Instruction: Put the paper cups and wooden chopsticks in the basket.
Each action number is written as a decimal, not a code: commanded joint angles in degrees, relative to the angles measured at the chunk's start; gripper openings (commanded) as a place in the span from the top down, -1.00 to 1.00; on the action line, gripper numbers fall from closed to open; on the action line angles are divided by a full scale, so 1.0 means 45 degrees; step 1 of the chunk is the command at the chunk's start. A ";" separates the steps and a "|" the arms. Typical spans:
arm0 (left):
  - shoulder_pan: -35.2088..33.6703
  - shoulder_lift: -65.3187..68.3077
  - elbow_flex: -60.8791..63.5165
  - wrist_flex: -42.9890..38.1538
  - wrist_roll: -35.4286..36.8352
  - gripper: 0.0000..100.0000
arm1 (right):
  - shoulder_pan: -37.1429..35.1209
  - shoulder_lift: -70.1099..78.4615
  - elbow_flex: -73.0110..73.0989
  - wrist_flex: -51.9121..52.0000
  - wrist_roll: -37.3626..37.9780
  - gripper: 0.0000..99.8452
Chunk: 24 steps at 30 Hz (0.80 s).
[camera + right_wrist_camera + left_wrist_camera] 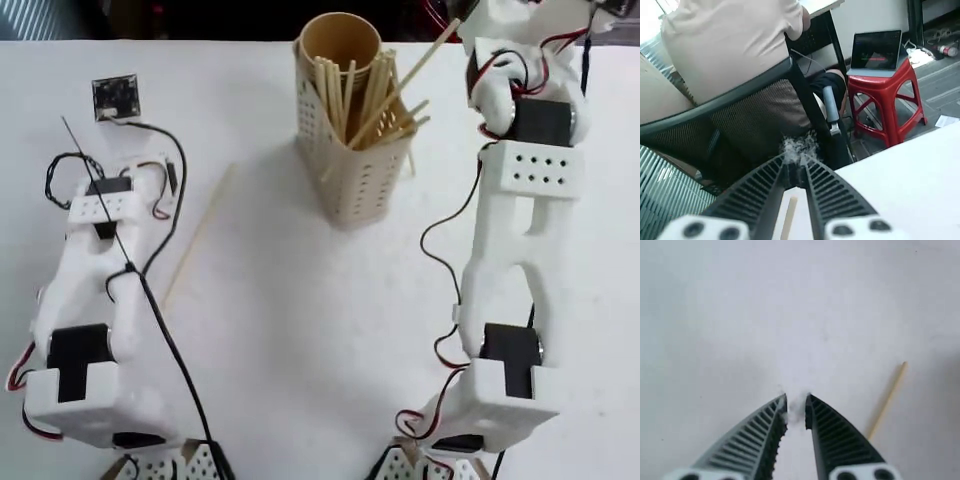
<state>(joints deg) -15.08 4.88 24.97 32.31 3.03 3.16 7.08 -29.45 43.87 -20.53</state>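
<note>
A perforated cream basket (352, 178) stands at the table's far middle, holding a paper cup (340, 42) and several wooden chopsticks (372, 105). One long chopstick (425, 58) slants out of the basket up to my right gripper (466, 24) at the table's far edge. In the right wrist view that gripper (795, 161) is shut on nothing; the chopstick (789, 220) shows beyond it, through the gap between its jaws. A single chopstick (200, 235) lies flat on the table left of the basket. My left gripper (796, 405) hangs just above the table beside it (887, 399), shut but for a thin slit and holding nothing.
A small circuit board (116, 96) with a black cable (165, 330) lies at the far left. Beyond the table's far edge are a person on a mesh chair (745, 120) and a red stool (885, 92).
</note>
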 commanded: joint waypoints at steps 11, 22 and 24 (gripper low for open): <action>0.0049 -0.0088 -0.0098 -0.0254 0.0000 0.83 | -0.1495 -0.0869 -0.0879 0.5812 0.1172 0.71; 0.0029 -0.0088 -0.0078 -0.0254 0.0000 0.83 | -0.2042 -0.0713 -0.0742 0.5832 0.1192 0.51; 0.0029 -0.0088 -0.0078 -0.0254 0.0000 0.83 | -0.2061 -0.0537 -0.0742 0.5441 0.1192 0.58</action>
<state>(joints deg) -15.08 4.88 24.97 32.31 3.03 -5.63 7.08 -30.77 71.03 -15.78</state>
